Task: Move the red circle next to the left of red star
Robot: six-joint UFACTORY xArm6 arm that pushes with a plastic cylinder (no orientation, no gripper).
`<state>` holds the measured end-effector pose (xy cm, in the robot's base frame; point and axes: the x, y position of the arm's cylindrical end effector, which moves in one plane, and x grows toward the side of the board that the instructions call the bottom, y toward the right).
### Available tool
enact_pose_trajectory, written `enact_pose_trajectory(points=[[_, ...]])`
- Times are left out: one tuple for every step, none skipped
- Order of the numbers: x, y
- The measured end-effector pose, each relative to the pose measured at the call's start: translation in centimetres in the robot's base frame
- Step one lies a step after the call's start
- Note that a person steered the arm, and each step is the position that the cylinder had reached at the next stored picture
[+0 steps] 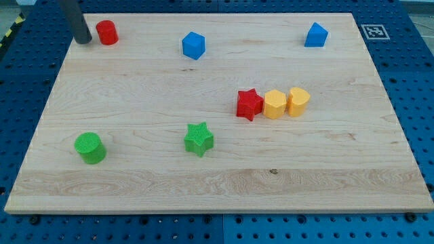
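Observation:
The red circle (106,32) stands near the top left corner of the wooden board (135,196). My tip (83,39) rests on the board just to the left of the red circle, very close to it. The red star (249,104) sits right of the board's middle, far to the right of and below the red circle. A yellow hexagon (274,104) touches the red star's right side, and a yellow heart (298,101) sits to the right of the hexagon.
A blue cube (193,45) lies at the top middle, between the red circle and the red star. A blue block (315,34) is at the top right. A green circle (89,148) and a green star (199,139) sit in the lower left half.

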<state>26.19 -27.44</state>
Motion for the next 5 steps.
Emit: enact_pose_trajectory(points=[[-2.1,-0.1],[-3.6,-0.1],[-7.0,-0.1],[-7.1,0.2],[-6.8,2.2]])
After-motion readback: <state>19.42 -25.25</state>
